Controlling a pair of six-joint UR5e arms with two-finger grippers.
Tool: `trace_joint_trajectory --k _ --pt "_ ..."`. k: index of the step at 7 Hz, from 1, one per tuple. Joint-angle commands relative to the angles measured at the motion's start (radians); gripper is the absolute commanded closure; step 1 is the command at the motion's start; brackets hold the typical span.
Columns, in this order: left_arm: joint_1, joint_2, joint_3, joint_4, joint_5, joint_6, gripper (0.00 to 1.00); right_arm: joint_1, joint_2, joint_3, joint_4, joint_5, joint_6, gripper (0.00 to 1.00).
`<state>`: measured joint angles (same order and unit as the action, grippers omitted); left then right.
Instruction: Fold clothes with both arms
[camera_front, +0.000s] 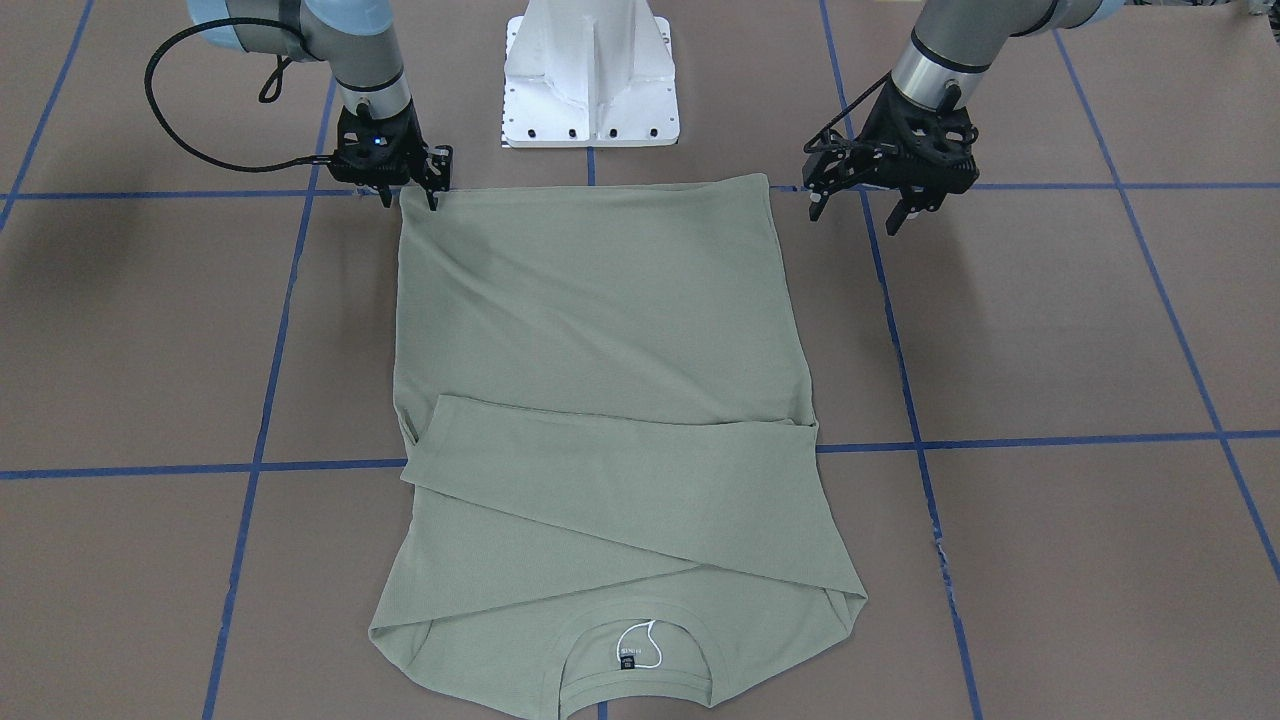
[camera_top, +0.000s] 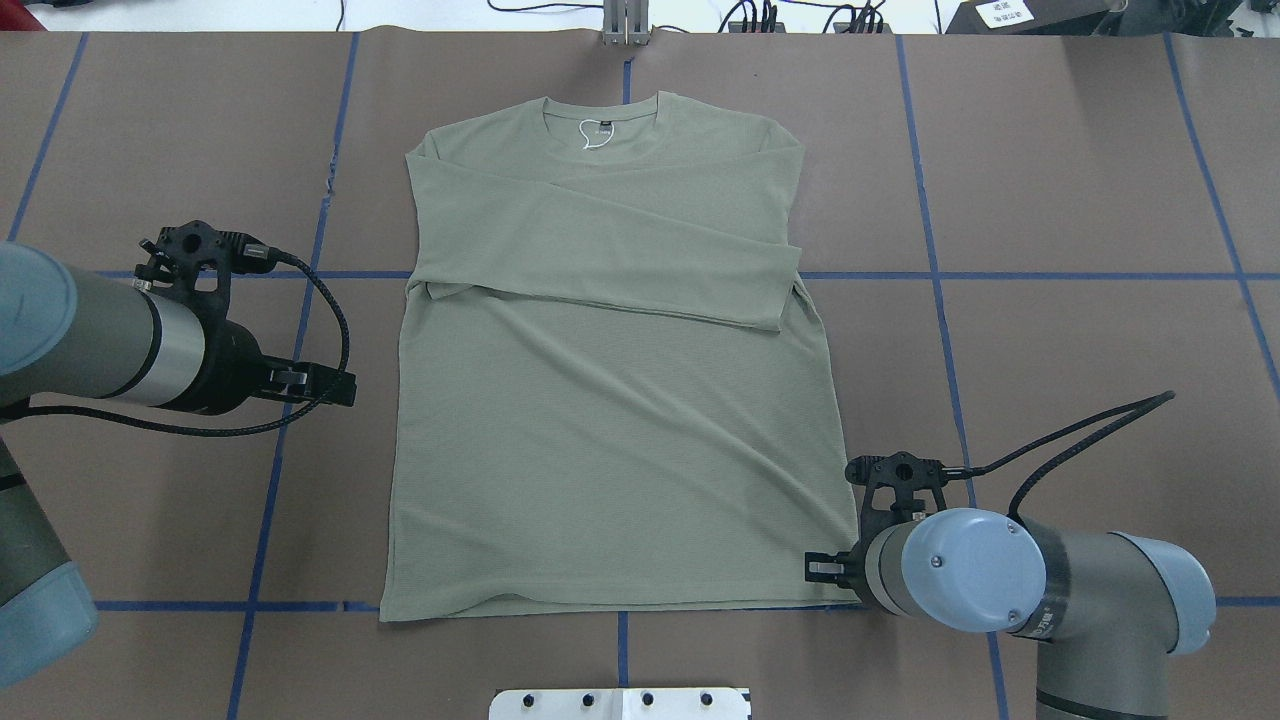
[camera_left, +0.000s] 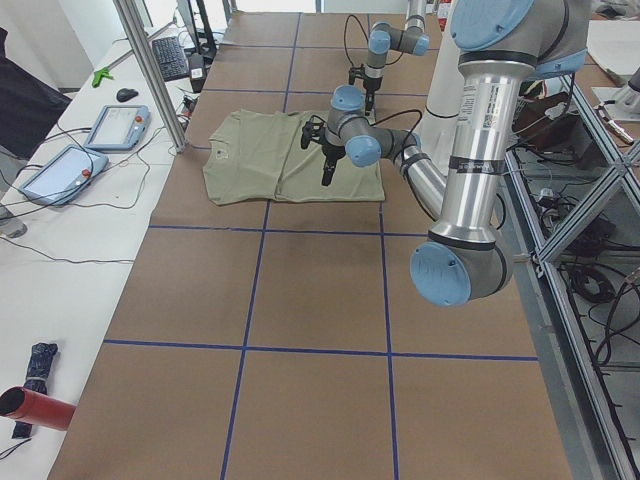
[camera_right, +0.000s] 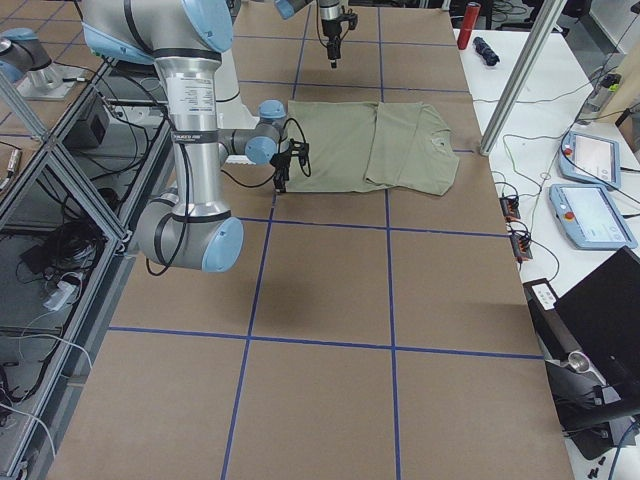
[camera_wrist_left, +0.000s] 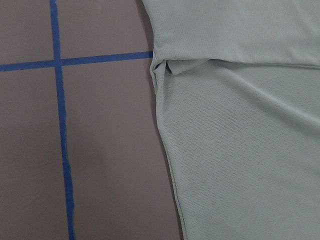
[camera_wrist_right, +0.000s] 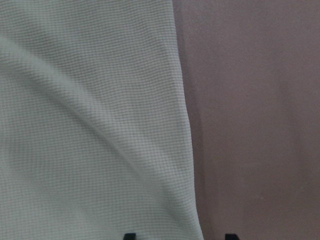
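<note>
The green long-sleeved shirt (camera_front: 600, 330) lies flat on the brown tabletop (camera_front: 1050, 330). Its sleeves are folded across the chest, and its neck is on the side far from the robot. The right tool (camera_front: 410, 205) is low at one bottom corner, its fingers apart with the shirt's edge between them. The left tool (camera_front: 855, 215) is wide too, high up beside the middle of the shirt's side edge, not touching.

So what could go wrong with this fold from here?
The right gripper sits at a hem corner of the shirt, while the left gripper hangs off the cloth: a one-sided lift might skew it. The sleeve folded across the chest lies loose and could slip. Diagonal wrinkles may get pressed in.
</note>
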<state>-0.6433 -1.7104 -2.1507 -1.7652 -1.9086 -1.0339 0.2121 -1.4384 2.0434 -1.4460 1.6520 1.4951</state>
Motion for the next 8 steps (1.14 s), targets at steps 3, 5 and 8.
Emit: trace_joint_trajectory --k 3,5,8 --pt "0.001 0.0 -0.009 0.001 -0.014 0.0 0.0 0.045 0.036 -0.028 0.003 0.08 -0.002 0.43" --pt "0.002 -0.002 -0.008 0.001 -0.015 0.0 0.0 0.049 0.03 -0.029 0.001 0.081 -0.003 0.43" --pt "0.002 -0.002 -0.011 0.001 -0.015 -0.002 0.0 0.05 0.018 -0.023 -0.002 0.084 -0.001 0.34"
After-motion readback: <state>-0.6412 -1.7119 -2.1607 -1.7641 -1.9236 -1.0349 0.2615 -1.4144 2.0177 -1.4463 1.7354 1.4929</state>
